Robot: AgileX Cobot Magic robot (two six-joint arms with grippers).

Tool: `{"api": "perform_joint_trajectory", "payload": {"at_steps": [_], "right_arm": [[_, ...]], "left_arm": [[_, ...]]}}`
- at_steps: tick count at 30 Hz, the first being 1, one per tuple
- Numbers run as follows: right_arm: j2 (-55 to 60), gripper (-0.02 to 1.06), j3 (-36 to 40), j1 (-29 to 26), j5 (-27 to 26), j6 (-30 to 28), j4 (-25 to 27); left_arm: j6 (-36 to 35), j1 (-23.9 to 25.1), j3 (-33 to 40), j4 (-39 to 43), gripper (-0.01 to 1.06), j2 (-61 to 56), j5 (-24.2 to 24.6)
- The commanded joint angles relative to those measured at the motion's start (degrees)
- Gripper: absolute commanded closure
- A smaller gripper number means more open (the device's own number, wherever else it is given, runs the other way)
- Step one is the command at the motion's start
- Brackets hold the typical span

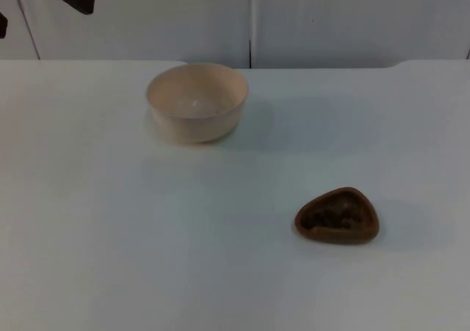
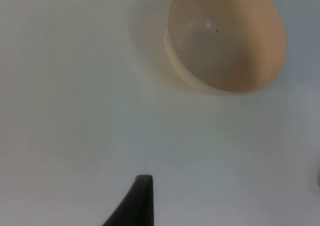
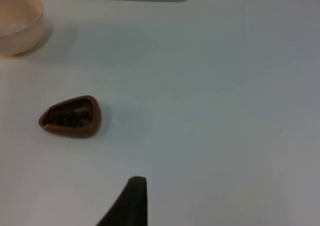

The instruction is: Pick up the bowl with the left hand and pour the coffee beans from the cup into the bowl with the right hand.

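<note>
Bowl upright, empty, well apart from cup of beans; left gripper high up, left of bowl, right gripper near cup, finger state unclear.

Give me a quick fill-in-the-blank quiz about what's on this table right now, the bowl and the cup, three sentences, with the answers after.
1. The cream bowl stands on the white table and its inside is ____.
2. The brown cup holds dark coffee ____.
3. In the top view, the bowl stands nearer the grey partition wall than the ____ does.

Missing words: empty; beans; cup
</note>
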Motion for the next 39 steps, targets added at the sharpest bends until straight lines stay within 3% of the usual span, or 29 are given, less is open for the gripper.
{"api": "perform_joint_trajectory", "payload": {"at_steps": [1,11,16,20,39], "right_arm": [[-0.1,-0.01,0.1,-0.3,-0.6,-0.6,-0.2],[-0.1,-0.01,0.1,-0.3,-0.6,-0.6,-0.2],[-0.1,-0.01,0.1,-0.3,-0.6,-0.6,-0.2],[-0.1,-0.01,0.1,-0.3,-0.6,-0.6,-0.2],[-0.1,-0.01,0.1,-0.3,-0.6,-0.6,-0.2]], "left_arm": [[-0.4,-0.6,-1.0,-0.6,0.00,0.9,-1.0],[-1.4,-3.6,-6.9,-0.6,0.00,7.9,-0.6],[-5.3,-4.4,-12.0,1.9,0.00,13.1,0.6],[-11.3,-4.9,-17.4,7.2,0.00,18.5,4.3],[-24.5,-4.9,-34.1,7.7,0.00,35.9,11.0]]}}
